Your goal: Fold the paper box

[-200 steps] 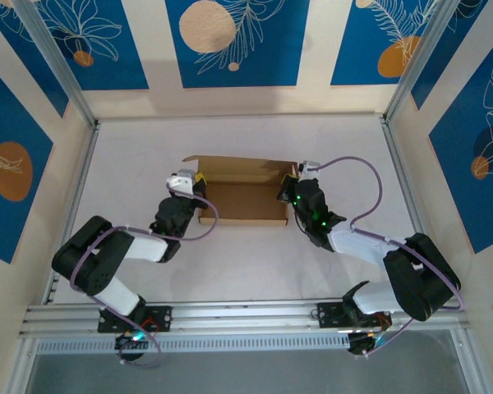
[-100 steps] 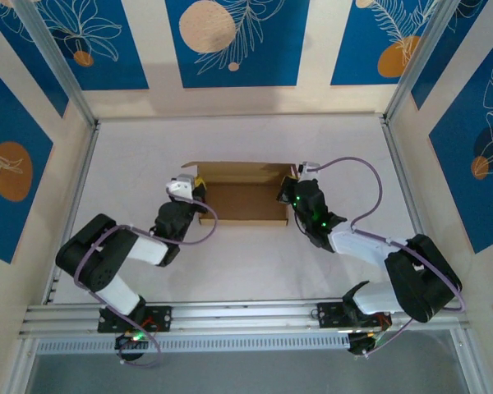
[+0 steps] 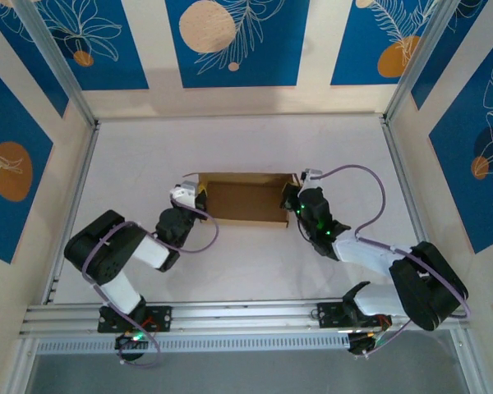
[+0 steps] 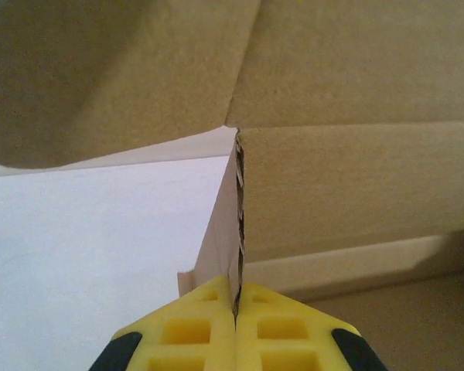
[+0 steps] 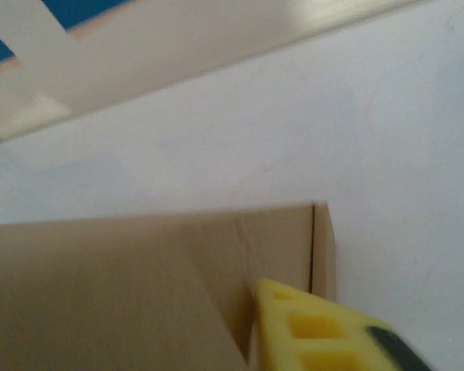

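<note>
Nothing for you to read here: no text, label, brand, number or sign is legible on any surface in view.

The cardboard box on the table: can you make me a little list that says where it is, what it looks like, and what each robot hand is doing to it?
thing: paper box, plain brown cardboard
place: middle of the white table, between the two arms
shape: side walls raised, top open
left gripper: shut, pinching the edge of the box's left wall
right gripper: at the box's right end; the blurred wrist view does not tell whether it is open or shut
</note>
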Motion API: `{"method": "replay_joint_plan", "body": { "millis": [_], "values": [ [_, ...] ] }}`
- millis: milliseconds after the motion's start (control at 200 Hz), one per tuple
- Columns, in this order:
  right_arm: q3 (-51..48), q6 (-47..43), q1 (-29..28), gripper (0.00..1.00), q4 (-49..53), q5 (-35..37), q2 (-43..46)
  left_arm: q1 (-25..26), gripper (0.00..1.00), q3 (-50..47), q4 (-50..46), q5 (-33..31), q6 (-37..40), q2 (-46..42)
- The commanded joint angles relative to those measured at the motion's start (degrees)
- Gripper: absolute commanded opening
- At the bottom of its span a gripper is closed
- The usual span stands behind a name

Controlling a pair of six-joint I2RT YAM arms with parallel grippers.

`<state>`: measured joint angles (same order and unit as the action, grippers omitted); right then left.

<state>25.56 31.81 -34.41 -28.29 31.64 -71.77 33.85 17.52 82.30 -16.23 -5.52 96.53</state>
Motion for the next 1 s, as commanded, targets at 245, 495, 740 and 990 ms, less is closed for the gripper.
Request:
{"method": "replay_joint_plan", "body": {
  "millis": [245, 495, 740, 990],
  "values": [
    [-4.7, -2.9, -0.4, 0.70, 8.7, -13.2, 12.8, 1.7, 0.00, 0.7, -1.7, -0.4, 3.0, 2.4],
    [-6.4, -0.7, -0.3, 0.74, 20.0, -18.8, 26.3, 1.6, 0.00, 1.3, -1.7, -0.7, 2.6, 3.7],
    [-1.2, 4.6, -0.1, 0.71, 43.0, -20.4, 44.1, 1.6, 0.00, 2.2, -1.8, 0.1, 1.6, 4.6],
    [15.5, 5.2, 0.2, 0.49, 64.1, -15.6, 43.7, 1.7, 0.01, 2.3, -1.8, 1.4, 1.1, 4.6]
  ]
}}
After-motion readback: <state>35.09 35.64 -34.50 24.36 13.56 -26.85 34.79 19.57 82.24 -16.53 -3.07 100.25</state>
